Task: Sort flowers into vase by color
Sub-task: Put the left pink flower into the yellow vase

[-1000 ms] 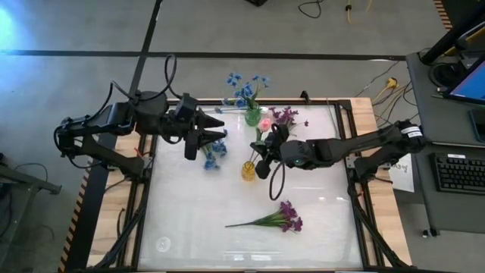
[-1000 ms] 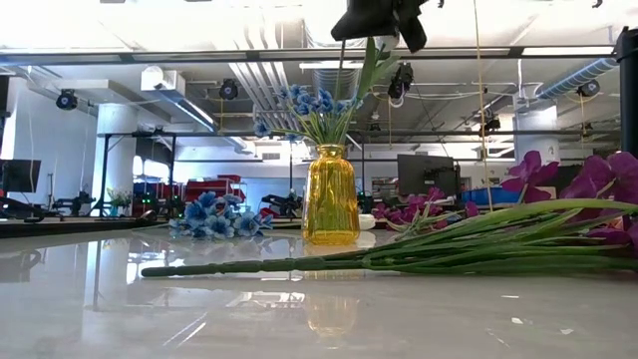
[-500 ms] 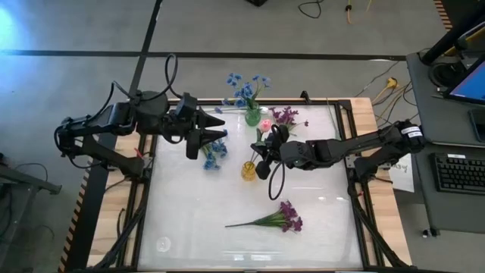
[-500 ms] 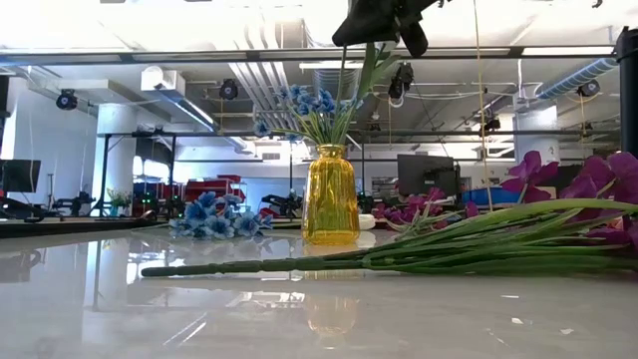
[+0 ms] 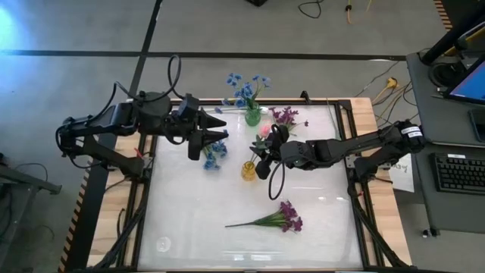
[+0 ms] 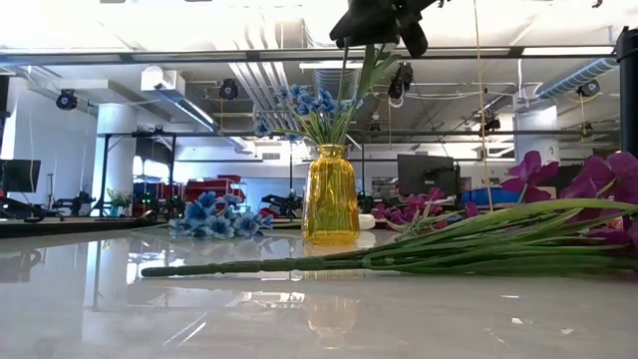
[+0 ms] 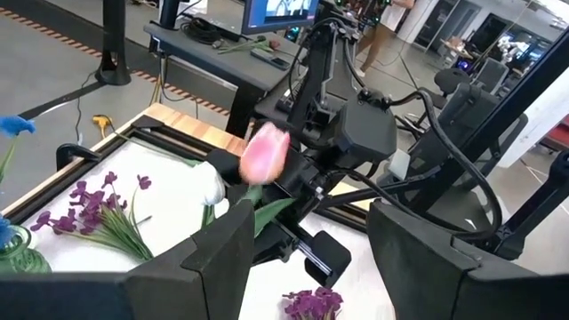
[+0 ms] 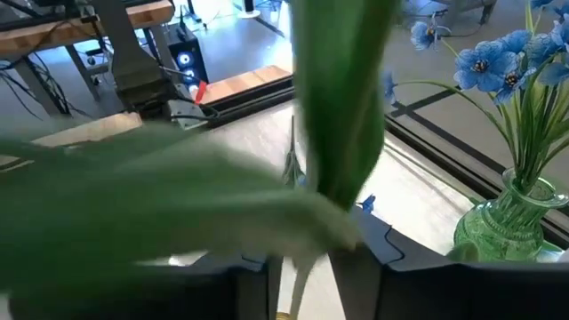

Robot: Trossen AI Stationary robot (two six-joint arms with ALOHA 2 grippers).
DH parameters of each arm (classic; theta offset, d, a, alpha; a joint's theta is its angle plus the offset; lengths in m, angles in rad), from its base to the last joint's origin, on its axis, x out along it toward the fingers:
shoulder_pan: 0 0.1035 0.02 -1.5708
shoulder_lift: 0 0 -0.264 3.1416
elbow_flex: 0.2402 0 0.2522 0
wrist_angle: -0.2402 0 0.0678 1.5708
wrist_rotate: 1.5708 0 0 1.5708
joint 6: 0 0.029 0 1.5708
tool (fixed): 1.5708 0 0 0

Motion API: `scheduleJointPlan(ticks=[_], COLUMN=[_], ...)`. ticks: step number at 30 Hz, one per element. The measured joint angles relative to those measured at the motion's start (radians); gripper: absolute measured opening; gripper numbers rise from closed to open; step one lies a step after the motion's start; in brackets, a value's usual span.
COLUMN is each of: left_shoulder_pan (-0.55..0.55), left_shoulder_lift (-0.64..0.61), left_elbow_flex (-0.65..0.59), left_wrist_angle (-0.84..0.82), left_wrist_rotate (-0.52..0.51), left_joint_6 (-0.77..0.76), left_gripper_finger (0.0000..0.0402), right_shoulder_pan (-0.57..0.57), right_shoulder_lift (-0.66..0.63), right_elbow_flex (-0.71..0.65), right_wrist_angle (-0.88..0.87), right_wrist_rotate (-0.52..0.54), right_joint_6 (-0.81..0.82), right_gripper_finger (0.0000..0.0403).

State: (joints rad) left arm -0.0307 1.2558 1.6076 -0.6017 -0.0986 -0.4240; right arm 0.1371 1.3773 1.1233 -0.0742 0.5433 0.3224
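Right gripper (image 5: pixel 263 157) above the yellow vase (image 5: pixel 248 171), fingers around the pink tulip's (image 7: pixel 265 153) stem; the grip has loosened. Left gripper (image 5: pixel 216 140) open and empty, over the blue sprig (image 5: pixel 213 155) lying on the table (image 5: pixel 189 220). Green vase (image 5: pixel 252 116) holds blue flowers (image 5: pixel 244 87). Purple sprigs lie near the front (image 5: pixel 282 218) and behind (image 5: pixel 285 115).

I see two arms built of matte black jointed segments. The left arm (image 5: pixel 114 125) carries a looping black cable. The right arm (image 5: pixel 356 144) bears a white label band near its base and black cabling.
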Motion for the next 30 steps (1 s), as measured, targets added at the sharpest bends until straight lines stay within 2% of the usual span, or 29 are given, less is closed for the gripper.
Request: scheduleJointPlan(ticks=[12,23,30], left_shoulder_pan=[0.0,0.0,0.0], left_shoulder_lift=[0.0,0.001,0.001], left_elbow_flex=[0.0,0.0,0.0], left_wrist_angle=[-0.018,-0.212,-0.222], left_wrist_rotate=[0.0,-0.028,-0.051], left_joint_6=[0.0,-0.062,-0.066], left_gripper_finger=[0.0206,0.0206,0.0206], right_shoulder_pan=[0.0,0.013,0.014], right_shoulder_lift=[-0.009,-0.046,-0.045], right_elbow_flex=[0.0,0.134,0.181], right_wrist_angle=[-0.011,-0.248,-0.333], right_wrist_rotate=[0.0,-0.003,-0.004], right_joint_6=[0.039,0.1,0.144], right_gripper_finger=[0.0155,0.0219,0.0252])
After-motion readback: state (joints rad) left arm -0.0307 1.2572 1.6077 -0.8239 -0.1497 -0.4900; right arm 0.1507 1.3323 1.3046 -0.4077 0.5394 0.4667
